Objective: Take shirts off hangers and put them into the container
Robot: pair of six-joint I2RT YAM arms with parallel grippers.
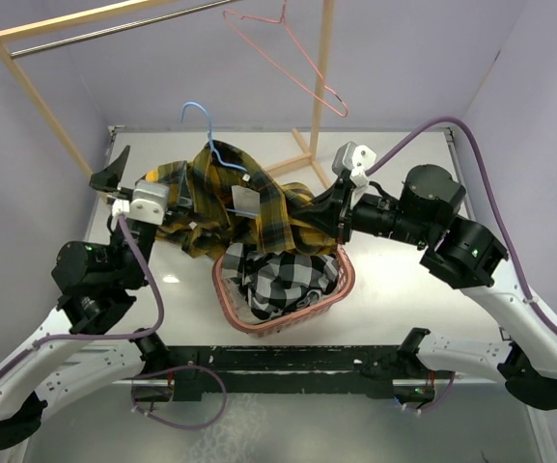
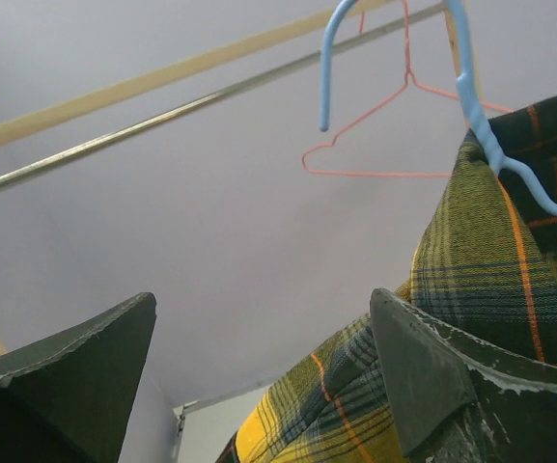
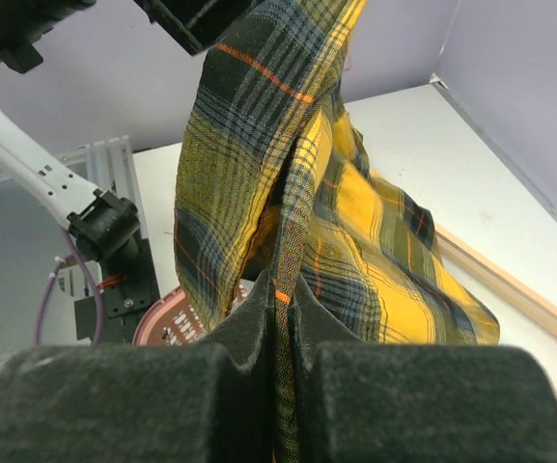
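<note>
The right gripper (image 3: 280, 305) pinches a fold of the yellow shirt (image 3: 254, 145), while the left gripper (image 2: 261, 299) gapes wide and empty, the shirt just beside one finger (image 2: 423, 376).

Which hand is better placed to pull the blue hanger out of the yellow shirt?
Left. The left hand is open beside the yellow shirt, with the blue hanger just beyond its fingers. The right hand is shut on the shirt's cloth and probably must hold it up.

White arm links (image 1: 539, 338), black joint housings (image 1: 432, 193), purple cables (image 1: 442, 122), dark wedge-shaped claw fingers (image 2: 66, 376)
</note>
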